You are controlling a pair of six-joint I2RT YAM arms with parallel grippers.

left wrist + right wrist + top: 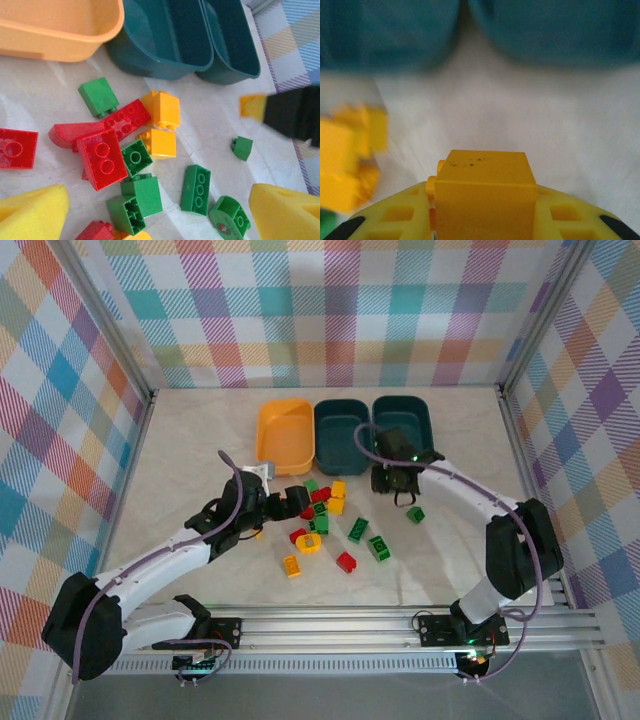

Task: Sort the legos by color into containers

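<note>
Legos (322,525) in red, green and yellow lie bunched on the surface (200,440) just in front of three tubs, none of them visibly sorted yet. The right claw (395,485) is clenched on a yellow brick (482,192) and hangs near the front rims of the middle teal tub (342,435) and the right-hand teal tub (410,412). The left claw (293,502) is released, its pads spread wide over the pile.

The main risk, as I judge it, is the yellow brick ending up in the wrong tub. The yellow-orange tub (272,440) sits furthest from the right claw, but the brick goes into the right-hand teal tub close by, and a slack grip or early release could drop it into the middle one. That short reach keeps the right arm away from the left one, so the two are unlikely to knock together.

Under the left claw, red, green and yellow bricks touch one another. Closing there could pinch two colours at once, or shove neighbours aside.
</note>
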